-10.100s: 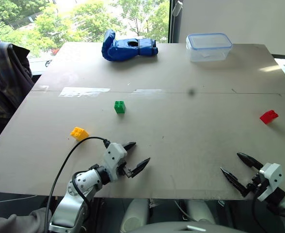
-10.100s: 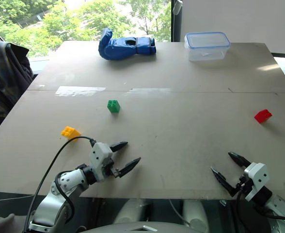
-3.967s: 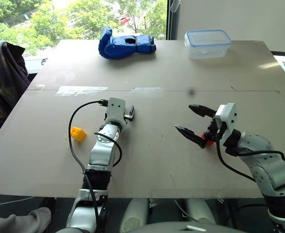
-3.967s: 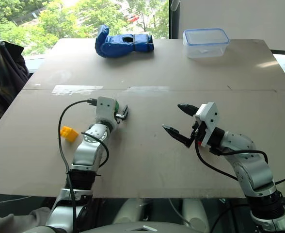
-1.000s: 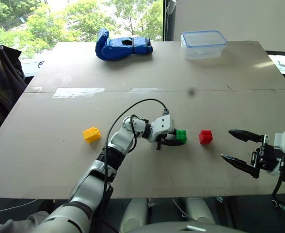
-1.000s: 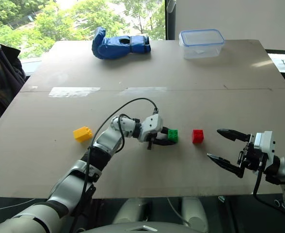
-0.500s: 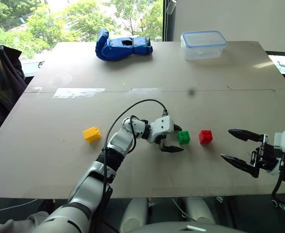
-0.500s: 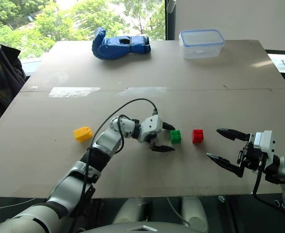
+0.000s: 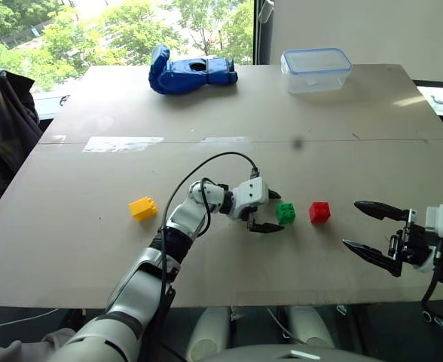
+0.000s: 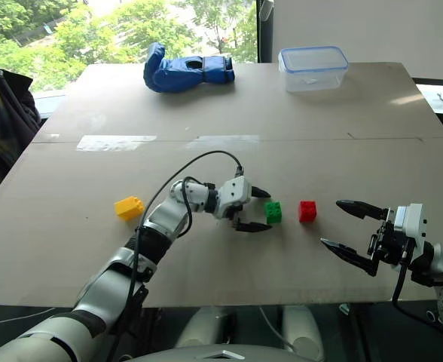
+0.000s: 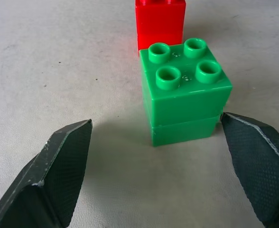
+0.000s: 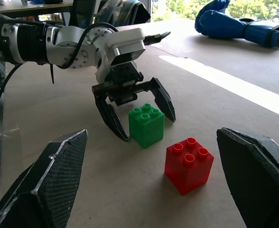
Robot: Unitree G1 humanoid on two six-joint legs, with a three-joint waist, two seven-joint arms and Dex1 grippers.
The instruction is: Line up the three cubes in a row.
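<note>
Brown tabletop [image 9: 342,121] by a leafy window [image 9: 116,30]; both arms' fingers apart.

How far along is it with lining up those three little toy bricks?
About two thirds done. The green studded plastic brick sits on the table beside the red studded brick, a small gap between them. The left gripper is open around the green one, gripping nothing. The yellow studded brick lies off to the left, yet to join. The right gripper is open and empty.
</note>
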